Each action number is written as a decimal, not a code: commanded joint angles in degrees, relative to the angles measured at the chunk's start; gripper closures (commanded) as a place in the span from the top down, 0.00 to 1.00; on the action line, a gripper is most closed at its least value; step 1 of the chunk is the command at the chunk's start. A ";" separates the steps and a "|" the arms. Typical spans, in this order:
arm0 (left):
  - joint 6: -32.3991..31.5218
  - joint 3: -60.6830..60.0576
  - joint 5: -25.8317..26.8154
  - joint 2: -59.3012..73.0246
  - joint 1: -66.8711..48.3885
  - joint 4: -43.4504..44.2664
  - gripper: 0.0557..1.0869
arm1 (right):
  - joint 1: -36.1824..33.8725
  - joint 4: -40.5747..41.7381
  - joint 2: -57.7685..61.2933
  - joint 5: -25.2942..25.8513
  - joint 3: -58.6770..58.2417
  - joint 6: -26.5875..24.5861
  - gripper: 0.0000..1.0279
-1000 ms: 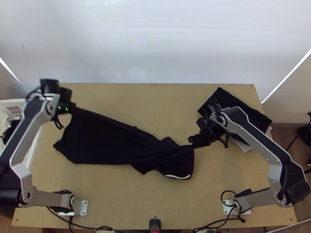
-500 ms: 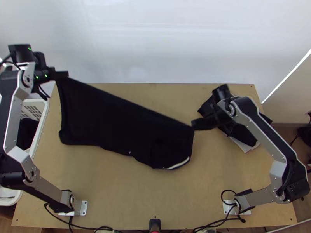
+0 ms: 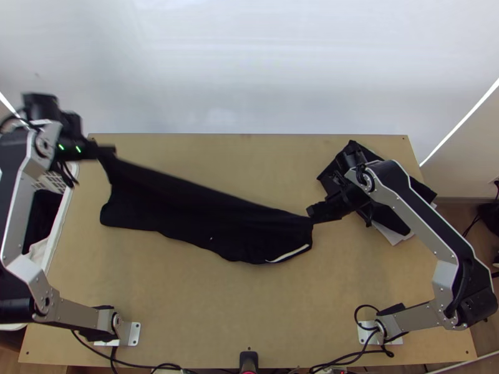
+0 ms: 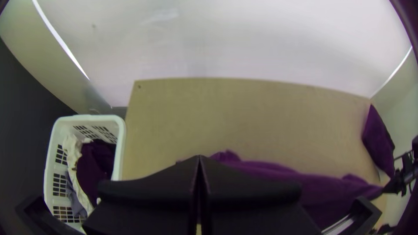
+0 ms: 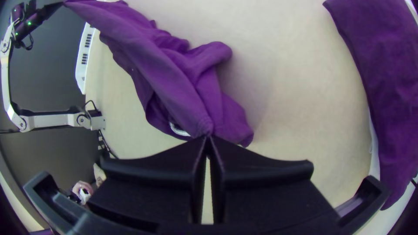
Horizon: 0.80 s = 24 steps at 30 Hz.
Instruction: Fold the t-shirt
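Stretched between the two grippers, the black t-shirt [image 3: 187, 209] hangs in a long band with its lower part on the table. My left gripper [image 3: 111, 151] is shut on one end, raised above the table's far left corner. At the other end my right gripper [image 3: 310, 215] is shut on a corner, near a white strip on the cloth. The left wrist view shows the left gripper [image 4: 199, 159] with fingers together and the shirt [image 4: 278, 174], purple there, beyond them. In the right wrist view the right gripper [image 5: 208, 138] pinches the bunched shirt [image 5: 161, 69].
Dark folded cloth [image 3: 399, 187] lies on something white at the table's far right, partly under the right arm. A white basket [image 4: 122, 148] with clothes stands beyond the left edge. Bare tabletop [image 3: 249, 311] spreads in front of the shirt.
My left gripper rose outward to the left with the shirt, then came down somewhat. My right gripper moved slightly away from the near edge, then a little back. The shirt shifted toward the far side.
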 commanded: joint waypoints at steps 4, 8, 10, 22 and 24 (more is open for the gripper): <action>7.68 -19.37 2.03 -12.39 -4.94 -10.43 0.04 | -0.36 -1.46 1.81 -0.05 -1.87 -1.66 0.03; 12.96 -27.37 2.03 -18.90 -5.82 -15.17 0.04 | -1.16 -1.37 3.21 -0.05 -1.78 -1.75 0.03; 15.16 -30.45 1.94 -21.62 -5.73 -16.84 0.04 | -1.24 -1.46 3.92 -0.05 -1.69 -1.75 0.03; 23.59 -37.48 2.03 -30.76 -10.12 -28.00 0.04 | -1.16 -1.46 6.03 -0.05 -1.07 -1.75 0.03; 23.15 -38.27 2.21 -30.85 -12.32 -27.92 0.04 | -1.16 -1.46 5.94 -0.05 -0.99 -1.84 0.03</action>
